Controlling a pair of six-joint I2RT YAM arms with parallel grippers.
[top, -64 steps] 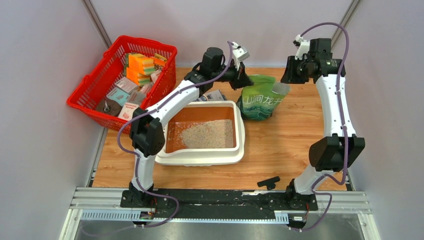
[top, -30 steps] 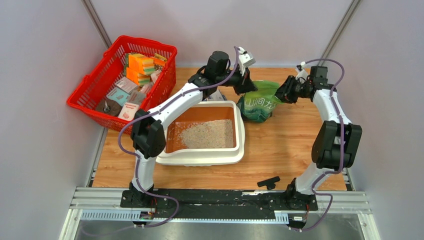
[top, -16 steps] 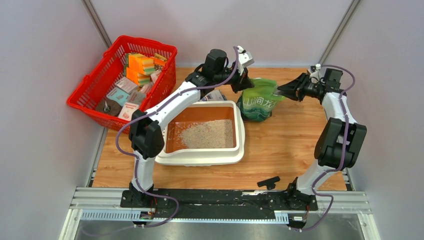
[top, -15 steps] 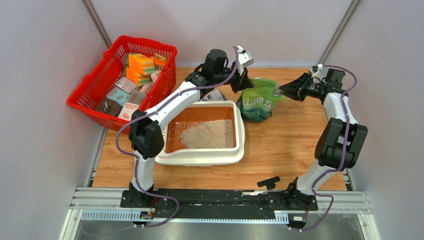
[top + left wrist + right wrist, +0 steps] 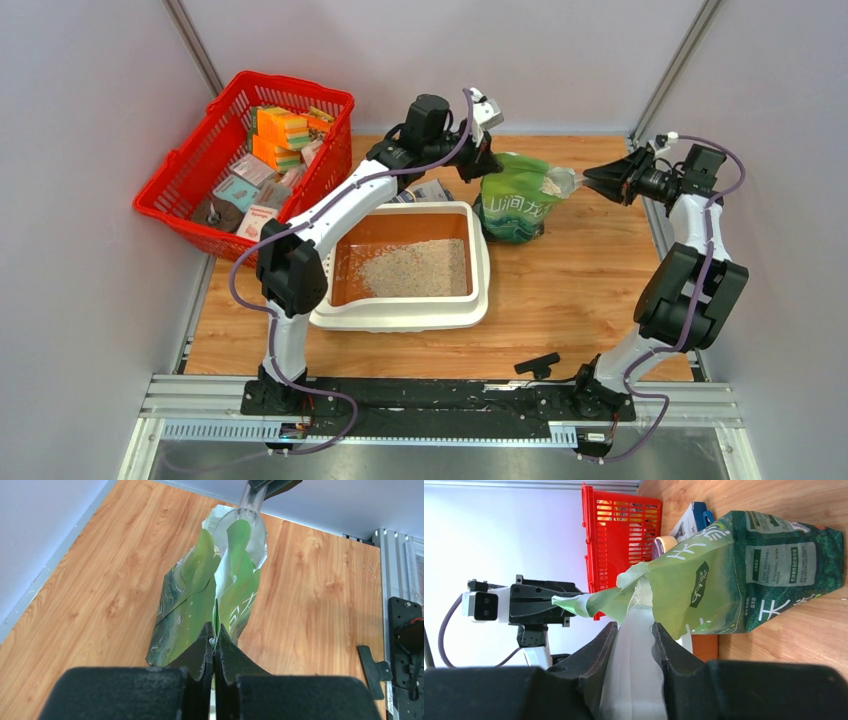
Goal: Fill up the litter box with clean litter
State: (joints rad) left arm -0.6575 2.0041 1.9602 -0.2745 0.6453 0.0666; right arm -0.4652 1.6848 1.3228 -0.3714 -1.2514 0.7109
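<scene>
The cream-white litter box (image 5: 400, 312) lies in front of the left arm, with a patch of beige litter (image 5: 415, 268) on its orange-brown floor. A dark green printed bag (image 5: 515, 205) stands to its right. My left gripper (image 5: 482, 160) is shut on the bag's top edge (image 5: 214, 640) and holds the mouth open. My right gripper (image 5: 603, 180) is shut on the handle of a clear plastic scoop (image 5: 634, 655). The scoop's bowl (image 5: 556, 184) sits at the bag's mouth, as the left wrist view (image 5: 245, 530) also shows. The bag takes up part of the right wrist view (image 5: 744, 575).
A red plastic basket (image 5: 200, 190) with several small boxes stands at the back left. A printed pack (image 5: 432, 190) lies behind the litter box. A small black part (image 5: 538, 364) lies near the front edge. Grey walls close both sides.
My right arm came down from above to the bag's mouth, then drew back to the right with the scoop. My left gripper has kept its hold on the bag's edge.
</scene>
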